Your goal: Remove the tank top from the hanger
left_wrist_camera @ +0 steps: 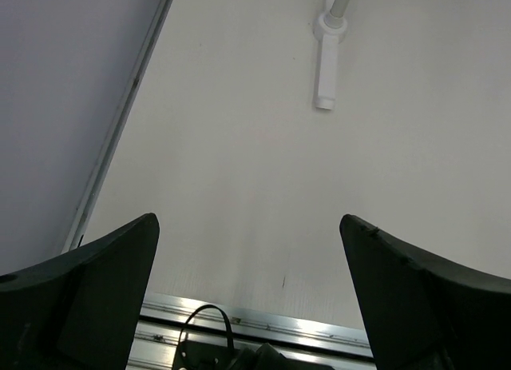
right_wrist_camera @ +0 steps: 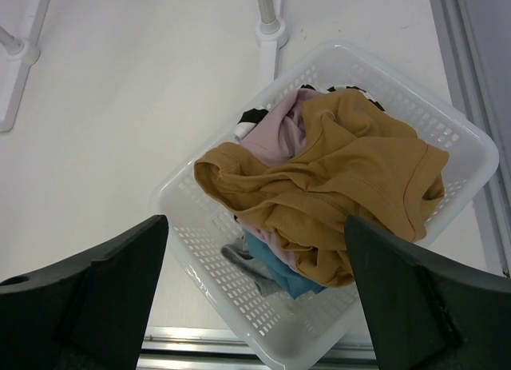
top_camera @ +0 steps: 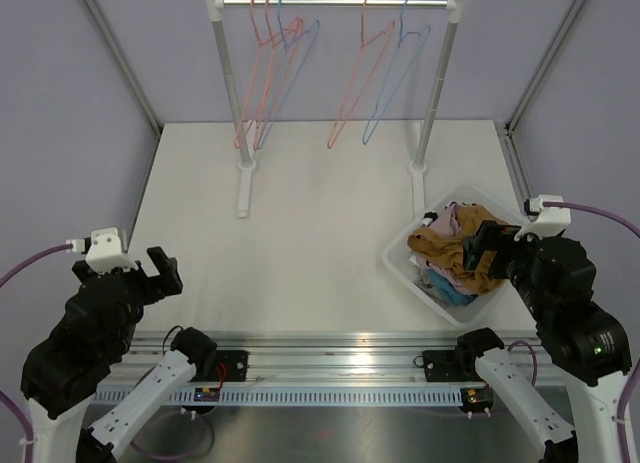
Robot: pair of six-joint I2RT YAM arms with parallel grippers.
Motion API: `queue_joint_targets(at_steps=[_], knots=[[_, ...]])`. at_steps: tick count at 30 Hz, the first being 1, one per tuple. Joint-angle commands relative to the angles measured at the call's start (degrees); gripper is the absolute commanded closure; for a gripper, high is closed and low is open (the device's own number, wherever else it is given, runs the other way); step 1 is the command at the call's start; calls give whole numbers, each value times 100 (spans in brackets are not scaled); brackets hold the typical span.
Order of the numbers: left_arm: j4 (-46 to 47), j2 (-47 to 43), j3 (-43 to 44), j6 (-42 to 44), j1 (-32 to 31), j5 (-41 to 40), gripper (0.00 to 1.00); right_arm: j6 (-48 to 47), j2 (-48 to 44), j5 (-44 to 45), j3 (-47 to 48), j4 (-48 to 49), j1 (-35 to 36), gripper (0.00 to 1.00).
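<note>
Right pincer (top_camera: 487,245) hangs directly over the basket (right_wrist_camera: 455,134) with its jaws spread wide and nothing between them. The left pincer (top_camera: 160,273), far to the basket's left over bare worktop (top_camera: 320,223), is also agape and empty. No garment hangs on the hangers (top_camera: 275,45) beyond the basket. A mustard top (right_wrist_camera: 359,170), likely the tank top, lies crumpled on the other clothes (right_wrist_camera: 275,266) inside the basket. It looks light, limp and thin, neither slippery nor fragile. Pinching a raised fold or a hemmed edge should hold it, though cloth beneath may drag along.
</note>
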Motion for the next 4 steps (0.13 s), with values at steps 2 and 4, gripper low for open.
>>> queue_joint_targets(at_steps=[2,4], knots=[[548,-91,-110,188,20,77,1,-22,-7,-1,-9,335,15,0],[618,-91,-163,206,20,77,1,-83,55,-19,-18,309,15,0]])
